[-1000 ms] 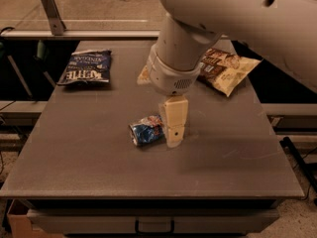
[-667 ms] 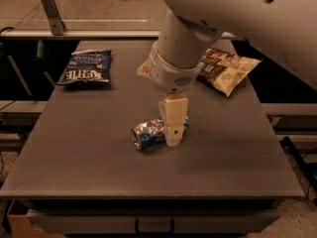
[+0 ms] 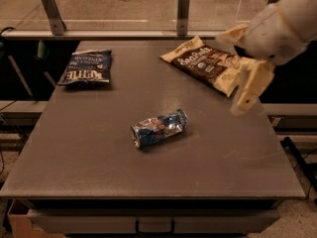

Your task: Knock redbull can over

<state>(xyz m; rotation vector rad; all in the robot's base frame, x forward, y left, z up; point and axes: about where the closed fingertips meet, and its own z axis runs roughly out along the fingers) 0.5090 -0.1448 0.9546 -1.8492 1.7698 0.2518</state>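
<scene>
The redbull can [image 3: 159,128], blue and silver with red marks and dented sides, lies on its side near the middle of the grey table [image 3: 89,133]. My gripper [image 3: 250,90] is up at the right, above the table's right part and well away from the can, with its cream fingers pointing down. It holds nothing that I can see.
A flat dark-blue snack bag [image 3: 86,67] lies at the back left. A cream-and-brown snack bag [image 3: 208,63] lies at the back right, partly behind my arm. A railing with metal posts [image 3: 52,9] runs behind the table. A drawer handle [image 3: 154,227] shows under the front edge.
My gripper has pulled away from the can, up and to the right. The can has rolled a little and lies on its side.
</scene>
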